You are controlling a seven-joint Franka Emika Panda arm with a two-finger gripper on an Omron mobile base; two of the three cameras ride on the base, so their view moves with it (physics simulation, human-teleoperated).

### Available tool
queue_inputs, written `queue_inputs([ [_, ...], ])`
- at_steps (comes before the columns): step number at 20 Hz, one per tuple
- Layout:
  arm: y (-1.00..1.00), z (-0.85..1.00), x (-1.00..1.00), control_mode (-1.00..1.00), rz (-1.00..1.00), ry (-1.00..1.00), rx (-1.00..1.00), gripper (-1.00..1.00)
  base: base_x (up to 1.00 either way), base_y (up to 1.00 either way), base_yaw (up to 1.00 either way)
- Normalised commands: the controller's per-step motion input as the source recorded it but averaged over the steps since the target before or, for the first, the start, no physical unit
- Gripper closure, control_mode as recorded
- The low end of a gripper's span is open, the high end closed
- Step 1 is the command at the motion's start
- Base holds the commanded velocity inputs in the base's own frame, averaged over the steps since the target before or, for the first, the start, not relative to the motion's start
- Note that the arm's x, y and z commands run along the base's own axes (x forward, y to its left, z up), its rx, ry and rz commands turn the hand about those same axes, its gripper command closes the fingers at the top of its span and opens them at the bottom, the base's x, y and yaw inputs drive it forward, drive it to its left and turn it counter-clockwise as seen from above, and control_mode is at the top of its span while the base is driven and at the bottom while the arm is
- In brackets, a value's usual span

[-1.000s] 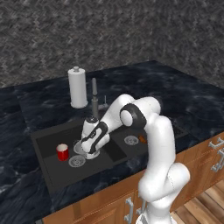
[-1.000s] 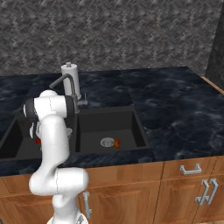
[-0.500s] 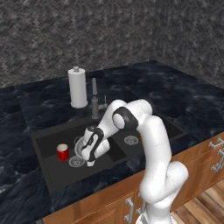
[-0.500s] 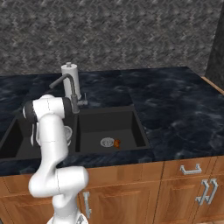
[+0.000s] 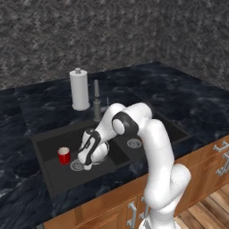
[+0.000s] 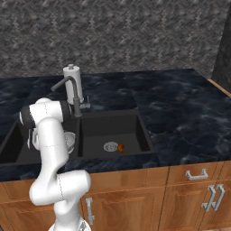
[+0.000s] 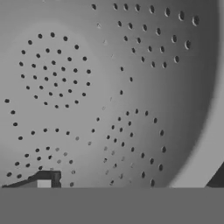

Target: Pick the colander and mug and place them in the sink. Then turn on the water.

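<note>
Now my claw has just dropped lower into the sink and let go, fingers spread, so the colander sits in the left basin beside the mug; only the water seems left.

The colander is silver-grey, dotted with rings and rows of small dark holes. The mug is red with a white inside. The sink is dark, set in a black counter veined with pale marble streaks. The paper-towel roll is white; the cabinets are warm brown wood; the wall is mottled grey.
</note>
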Motion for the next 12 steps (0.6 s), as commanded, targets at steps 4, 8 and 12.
queue_inputs([
  [4,0.67,0.13,-0.07,-1.0,-0.19,0.0,0.0,-1.0,0.0,0.0,0.0],
  [8,0.47,0.4,-0.06,-1.0,-0.14,-0.02,0.01,-1.0,0.0,0.0,0.0],
  [12,0.16,0.25,-0.31,-1.0,-0.11,-0.07,0.01,-1.0,0.0,0.0,0.0],
])
